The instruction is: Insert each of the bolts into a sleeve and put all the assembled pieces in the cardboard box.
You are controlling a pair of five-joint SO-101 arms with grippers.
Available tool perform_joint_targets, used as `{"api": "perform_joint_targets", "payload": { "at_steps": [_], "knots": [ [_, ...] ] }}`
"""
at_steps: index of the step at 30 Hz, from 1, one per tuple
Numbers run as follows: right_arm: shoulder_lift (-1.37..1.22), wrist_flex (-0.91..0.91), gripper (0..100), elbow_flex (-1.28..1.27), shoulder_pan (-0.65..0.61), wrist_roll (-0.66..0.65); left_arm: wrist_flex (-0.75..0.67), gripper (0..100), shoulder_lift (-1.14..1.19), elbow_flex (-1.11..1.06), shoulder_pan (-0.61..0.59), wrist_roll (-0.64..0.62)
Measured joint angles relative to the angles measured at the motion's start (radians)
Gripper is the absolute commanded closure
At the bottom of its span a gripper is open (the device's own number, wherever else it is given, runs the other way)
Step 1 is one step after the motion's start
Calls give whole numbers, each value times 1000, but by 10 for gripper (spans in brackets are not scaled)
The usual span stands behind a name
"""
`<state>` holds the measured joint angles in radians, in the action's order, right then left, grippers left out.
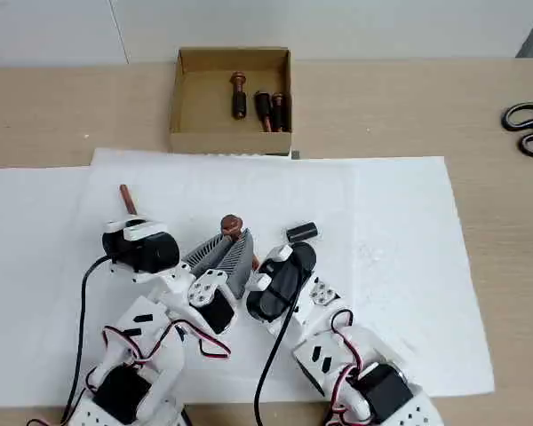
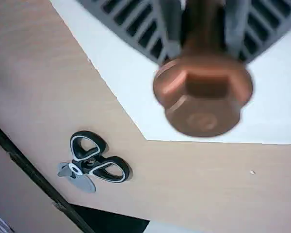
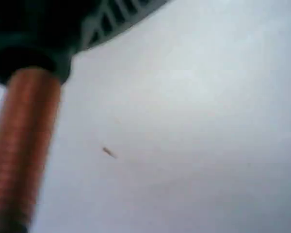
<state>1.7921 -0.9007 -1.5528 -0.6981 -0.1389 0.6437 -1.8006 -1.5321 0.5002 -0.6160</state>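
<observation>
**Lower centre, high view.** The left gripper (image 1: pixel 229 248) is pressed together on a bolt (image 1: pixel 231 224). Its ribbed fingers (image 2: pixel 136 29) clamp the shank just behind the hexagonal head, which points up-frame. The right gripper (image 1: pixel 265 266) sits just to the right of it; whether it is spread or closed cannot be told. In the right wrist view a threaded shank (image 3: pixel 22 145), probably that of the same bolt, runs into a dark part at upper left. This may be a sleeve, but that cannot be confirmed.

**Middle of the frame.** A loose black sleeve (image 1: pixel 302 232) lies on the white paper (image 1: pixel 409 266), right of the bolt head and apart from it. A second bolt (image 1: pixel 127 200) lies at centre left, with its lower end hidden behind the left arm.

**Upper centre.** The open cardboard box (image 1: pixel 186 98) holds three assembled pieces (image 1: pixel 238 95). One lies near the middle and two lie side by side against the right wall. Scissors (image 1: pixel 526 127) rest at the right edge, well apart from the box.

**Progress (judged).** Three pieces are boxed. The gripped bolt appears to be at the joining step, and the second bolt is untouched.
</observation>
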Motion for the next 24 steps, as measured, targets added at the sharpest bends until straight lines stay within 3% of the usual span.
{"api": "perform_joint_targets", "payload": {
  "at_steps": [24],
  "knots": [
    [-2, 0, 995, 52, -48, 3, 46, 993, -3, -14, 23, 0]
  ]
}}
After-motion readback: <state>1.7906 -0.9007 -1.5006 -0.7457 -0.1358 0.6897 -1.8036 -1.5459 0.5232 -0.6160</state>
